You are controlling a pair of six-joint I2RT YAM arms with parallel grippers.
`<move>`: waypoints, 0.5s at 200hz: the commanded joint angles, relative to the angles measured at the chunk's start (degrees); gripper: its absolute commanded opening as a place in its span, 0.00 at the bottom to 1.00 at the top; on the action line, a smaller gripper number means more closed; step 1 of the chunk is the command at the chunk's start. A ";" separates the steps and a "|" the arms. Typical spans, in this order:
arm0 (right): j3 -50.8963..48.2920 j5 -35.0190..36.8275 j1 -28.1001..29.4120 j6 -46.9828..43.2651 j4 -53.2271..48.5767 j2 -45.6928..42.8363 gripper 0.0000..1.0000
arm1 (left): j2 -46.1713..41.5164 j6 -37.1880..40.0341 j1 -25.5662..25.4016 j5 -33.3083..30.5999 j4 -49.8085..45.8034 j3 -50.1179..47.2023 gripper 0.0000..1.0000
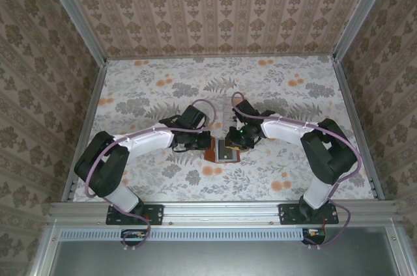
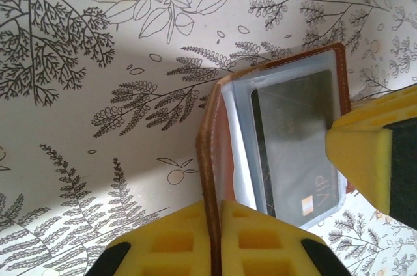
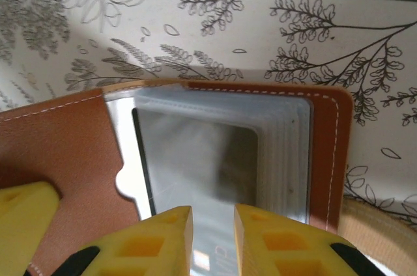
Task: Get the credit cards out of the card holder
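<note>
A dark credit card [image 2: 293,152] sat in the clear front sleeve [image 3: 125,152] of the card holder [image 2: 210,126], which lay open in the middle of the counter [image 1: 273,87]. The left pincer [image 2: 213,240] was clamped on its brown cover. The right pincer [image 3: 213,237] stood nearly closed over the card; whether it gripped, I could not tell. The card was best pulled straight out along the sleeve mouth, with the cover pinned.

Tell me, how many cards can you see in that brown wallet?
1: a dark card in the top clear sleeve of the open card holder. More may be hidden in the sleeves beneath.
</note>
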 commanded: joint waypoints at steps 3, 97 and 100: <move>1.21 2.61 0.14 -1.00 -2.39 1.63 0.24 | 1.53 1.90 0.16 -0.22 -3.43 1.76 0.11; -0.23 4.53 0.14 -1.12 -3.05 1.95 0.23 | 9.80 7.15 -3.11 -14.95 -22.85 10.78 0.45; -0.25 4.54 0.14 -1.12 -3.10 1.94 0.23 | 10.19 7.24 -3.35 -15.55 -23.41 11.18 0.46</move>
